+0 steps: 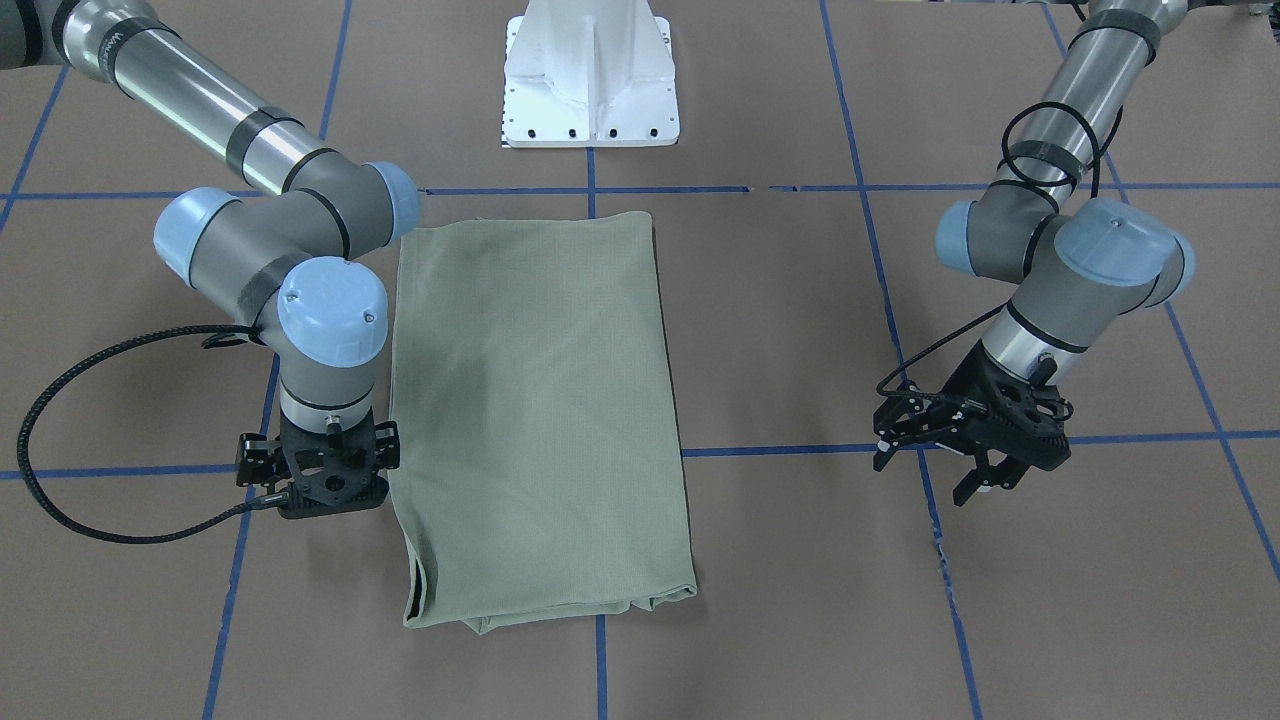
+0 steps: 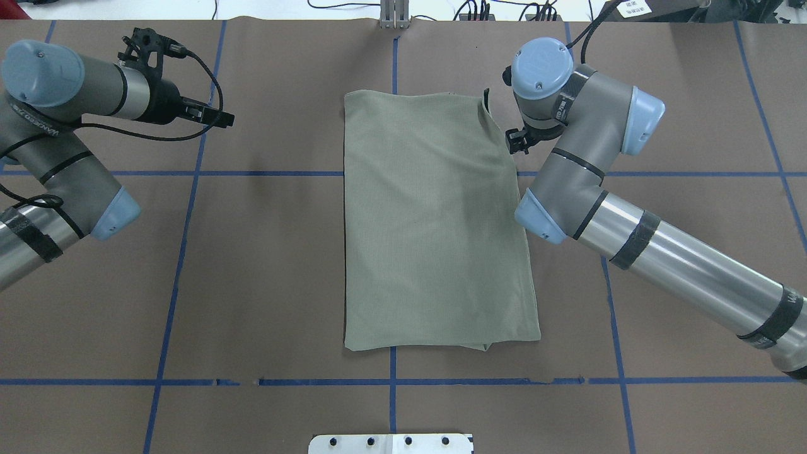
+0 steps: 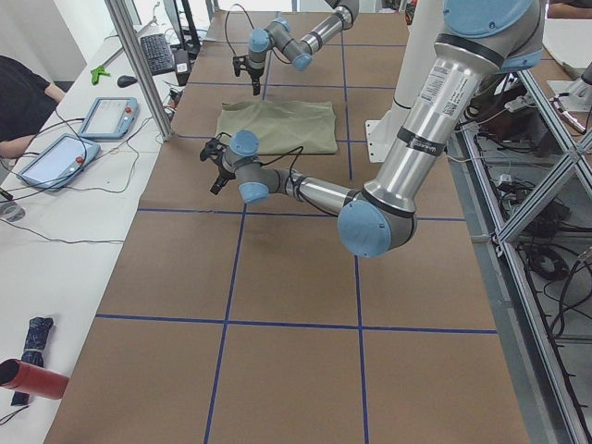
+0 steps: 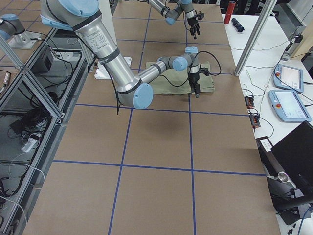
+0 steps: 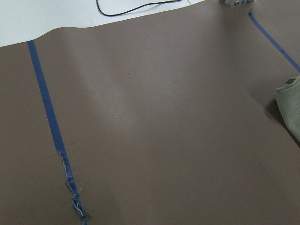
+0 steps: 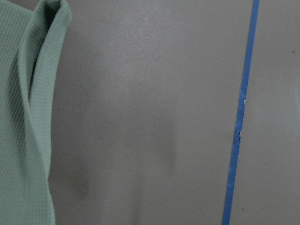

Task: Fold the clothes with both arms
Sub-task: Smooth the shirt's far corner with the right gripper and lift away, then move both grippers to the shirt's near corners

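Left gripper (image 1: 925, 475), jaws apart, well away from folded shirt (image 1: 540, 400) — right gripper (image 1: 330, 485) beside it, jaws hidden.

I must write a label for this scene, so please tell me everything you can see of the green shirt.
The shirt is pale sage-green knit, folded into a long rectangle, no sleeves showing. It lies flat on the brown table. At its end farthest from the robot, stacked layers show along the edge. The right gripper hangs close beside that end's corner; whether it touches is unclear.
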Robot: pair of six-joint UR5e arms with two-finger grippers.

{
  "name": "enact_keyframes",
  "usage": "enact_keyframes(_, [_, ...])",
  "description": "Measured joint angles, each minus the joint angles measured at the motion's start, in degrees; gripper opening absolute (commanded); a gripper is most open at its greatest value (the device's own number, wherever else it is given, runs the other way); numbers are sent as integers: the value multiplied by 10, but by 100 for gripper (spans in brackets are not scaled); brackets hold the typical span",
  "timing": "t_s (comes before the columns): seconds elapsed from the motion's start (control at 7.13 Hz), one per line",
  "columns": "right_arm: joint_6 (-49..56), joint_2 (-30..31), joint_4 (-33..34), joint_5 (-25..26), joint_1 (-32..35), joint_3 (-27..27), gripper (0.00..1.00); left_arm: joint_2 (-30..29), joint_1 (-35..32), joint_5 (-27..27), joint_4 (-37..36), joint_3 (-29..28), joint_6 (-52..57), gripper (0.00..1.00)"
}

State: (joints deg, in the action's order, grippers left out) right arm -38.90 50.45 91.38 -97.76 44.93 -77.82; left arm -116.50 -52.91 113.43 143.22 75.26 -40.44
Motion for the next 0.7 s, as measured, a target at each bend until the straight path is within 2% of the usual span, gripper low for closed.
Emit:
enact_keyframes(0.28, [-15, 10, -38, -74, 33, -28, 100, -1, 0, 23, -30, 38, -43, 100])
enact_keyframes(0.56, [-94, 67, -82, -128, 47, -116, 100, 8, 16, 32, -137, 154, -122, 100])
enact_keyframes(0.7, [-161, 118, -141, -143, 45, -167, 100, 30, 42, 30, -181, 225, -164, 100])
